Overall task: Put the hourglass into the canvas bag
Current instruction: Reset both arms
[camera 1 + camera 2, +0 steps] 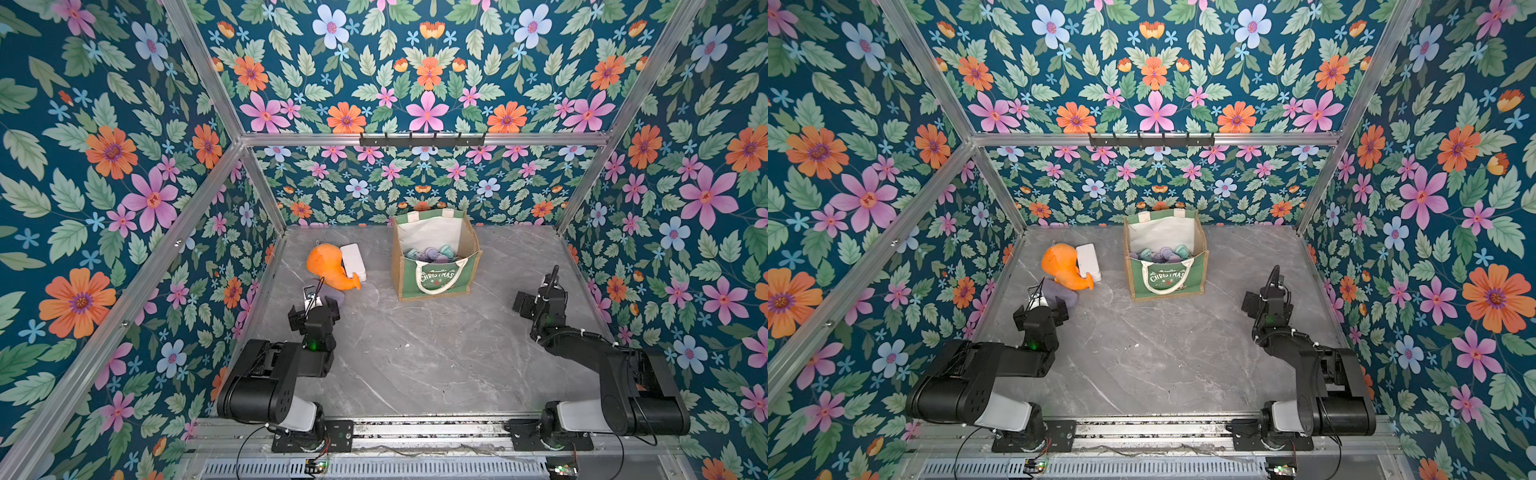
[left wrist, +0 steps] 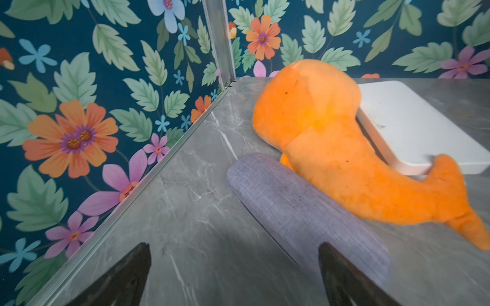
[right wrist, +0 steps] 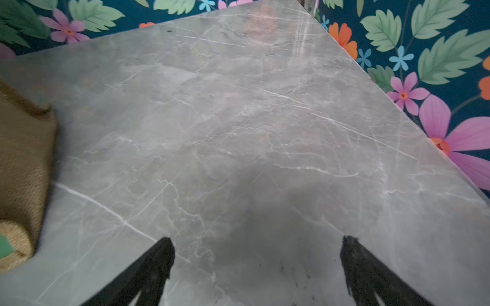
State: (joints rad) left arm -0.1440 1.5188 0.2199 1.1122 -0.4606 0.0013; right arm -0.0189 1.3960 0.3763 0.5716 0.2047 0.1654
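Note:
The canvas bag (image 1: 451, 284) (image 1: 1183, 286) stands upright and open at the back middle of the table, green front with white "CHRISTMAS" print, tan burlap side (image 3: 23, 159). Several teal and purple rounded pieces lie inside it; I cannot pick out the hourglass among them or anywhere else. My left gripper (image 1: 312, 300) (image 2: 236, 249) is open low at the left, one finger (image 2: 342, 275) over the end of a grey-purple fabric case (image 2: 297, 212), nothing between the jaws. My right gripper (image 1: 550, 286) (image 3: 257, 239) is open over bare table to the right of the bag, holding nothing.
An orange plush whale (image 1: 328, 266) (image 2: 331, 148) lies at the back left, leaning on a flat white box (image 1: 353, 259) (image 2: 413, 124), with the fabric case (image 1: 1061, 293) against its near side. Flowered walls close in the left, back and right. A hook rail (image 1: 422, 139) hangs on the back wall.

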